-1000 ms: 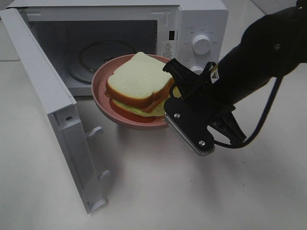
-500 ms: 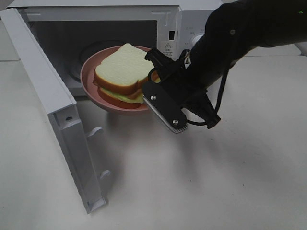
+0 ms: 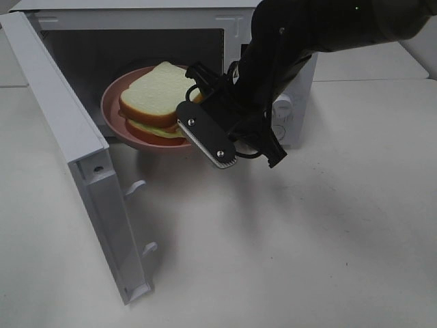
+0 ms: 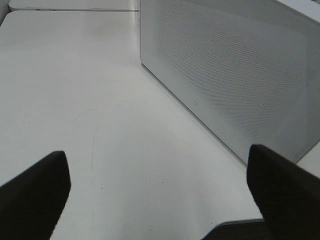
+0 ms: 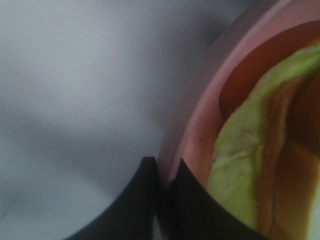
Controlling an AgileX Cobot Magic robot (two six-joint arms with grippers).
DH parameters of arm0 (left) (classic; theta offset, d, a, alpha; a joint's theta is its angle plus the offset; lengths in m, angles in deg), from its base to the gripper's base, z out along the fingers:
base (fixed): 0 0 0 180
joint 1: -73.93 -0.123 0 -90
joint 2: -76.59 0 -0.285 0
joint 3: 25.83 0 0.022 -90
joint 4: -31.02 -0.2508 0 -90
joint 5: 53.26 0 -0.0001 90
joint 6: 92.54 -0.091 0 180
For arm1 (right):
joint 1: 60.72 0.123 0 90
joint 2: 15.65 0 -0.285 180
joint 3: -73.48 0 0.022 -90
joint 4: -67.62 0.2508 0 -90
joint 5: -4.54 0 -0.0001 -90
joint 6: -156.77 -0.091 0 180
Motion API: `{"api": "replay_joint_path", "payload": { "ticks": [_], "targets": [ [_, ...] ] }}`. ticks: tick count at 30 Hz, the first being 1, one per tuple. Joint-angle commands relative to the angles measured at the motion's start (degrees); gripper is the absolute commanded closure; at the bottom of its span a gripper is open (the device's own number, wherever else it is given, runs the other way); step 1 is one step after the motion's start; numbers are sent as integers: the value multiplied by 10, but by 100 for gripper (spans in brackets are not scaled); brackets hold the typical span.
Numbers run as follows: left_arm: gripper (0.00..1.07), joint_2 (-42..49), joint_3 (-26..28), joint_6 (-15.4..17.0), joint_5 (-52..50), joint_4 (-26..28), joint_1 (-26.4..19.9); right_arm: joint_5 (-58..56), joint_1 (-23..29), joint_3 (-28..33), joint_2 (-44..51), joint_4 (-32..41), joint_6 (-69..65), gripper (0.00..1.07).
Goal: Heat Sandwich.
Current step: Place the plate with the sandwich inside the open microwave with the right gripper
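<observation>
1. the sandwich (image 3: 156, 96) lies flat on a pink plate (image 3: 109, 115), lettuce showing between the slices. it is in the air at the mouth of the microwave (image 3: 235, 20), clear of the counter (image 3: 307, 239). whether the plate's far edge is past the threshold i cannot tell.
2. the right end effector (image 5: 165, 174) is clamped on the plate's near rim, one finger under it and one over. gripping the rim, not the bread, probably spares the food and keeps the load level.
3. the door (image 3: 75, 150) stands wide open toward the counter's left edge, leaving a clear path into the cavity.
4. the microwave sits by the counter's far edge.
5. the left end effector (image 4: 157, 190) is spread wide and empty above bare counter beside the door's outer face, well out of the way.
6. judgement: the plate is not yet set down inside; closing the door and setting the heat remain.
</observation>
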Motion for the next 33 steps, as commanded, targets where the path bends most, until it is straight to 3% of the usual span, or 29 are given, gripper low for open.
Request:
{"api": "replay_joint_path", "payload": {
  "ticks": [1,10,22,33],
  "targets": [
    [18,13,0,3,-2,3,-1,11,1,-36,-13,-13,-29,107],
    [18,13,0,3,-2,3,-1,-22,8,-128,-72,-44,-95,107],
    [18,13,0,3,-2,3,-1,-36,8,-199,-120,-60,-131,107],
    [18,13,0,3,-2,3,-1,-66,18,-313,-194,-73,-199,107]
  ]
}}
